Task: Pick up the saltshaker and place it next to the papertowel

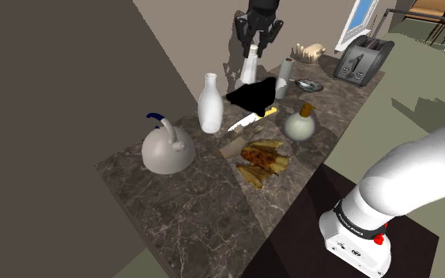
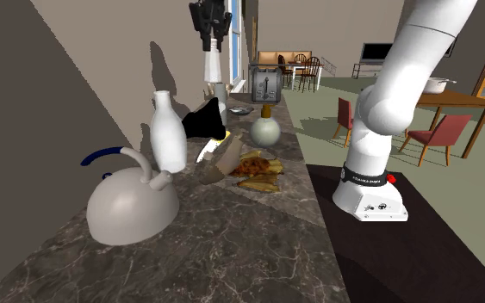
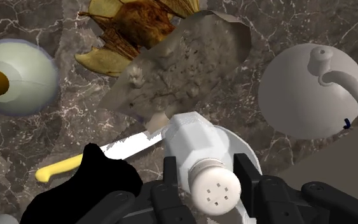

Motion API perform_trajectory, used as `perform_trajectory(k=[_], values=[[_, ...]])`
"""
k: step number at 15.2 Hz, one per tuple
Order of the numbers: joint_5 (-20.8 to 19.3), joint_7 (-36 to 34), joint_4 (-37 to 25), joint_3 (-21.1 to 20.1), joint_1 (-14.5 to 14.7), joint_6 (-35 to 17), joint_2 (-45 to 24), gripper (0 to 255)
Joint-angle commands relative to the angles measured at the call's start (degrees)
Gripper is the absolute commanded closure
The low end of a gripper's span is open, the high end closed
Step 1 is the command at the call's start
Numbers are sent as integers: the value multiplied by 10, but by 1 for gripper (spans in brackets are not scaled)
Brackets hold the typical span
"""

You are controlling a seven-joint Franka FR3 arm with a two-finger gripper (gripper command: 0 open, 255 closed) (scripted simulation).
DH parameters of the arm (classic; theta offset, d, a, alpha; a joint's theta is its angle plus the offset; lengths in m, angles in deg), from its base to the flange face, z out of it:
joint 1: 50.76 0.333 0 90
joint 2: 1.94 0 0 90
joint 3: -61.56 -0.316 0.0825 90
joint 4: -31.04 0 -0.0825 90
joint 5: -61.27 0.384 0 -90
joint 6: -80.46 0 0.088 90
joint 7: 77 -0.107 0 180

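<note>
Presently, in the shoulder view, the gripper (image 1: 256,43) is clamping its jaws on the white saltshaker (image 1: 250,67), apparently lifting it off the far counter (image 1: 173,213). The papertowel (image 1: 287,71) is standing just right. Pickup is looking complete; placing is remaining.

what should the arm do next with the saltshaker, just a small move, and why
Probably shift it toward the shoulder view's right. The saltshaker hangs clasped in the jaws above the counter, and the paper towel roll stands just to that side, so it should travel across before lowering.
</note>
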Motion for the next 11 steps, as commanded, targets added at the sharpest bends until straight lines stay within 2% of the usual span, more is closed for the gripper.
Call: perform_trajectory(k=[1, 11], values=[[-5, 28, -4, 18, -10, 2, -5, 255], [-24, 162, -62, 103, -62, 14, -61, 255]])
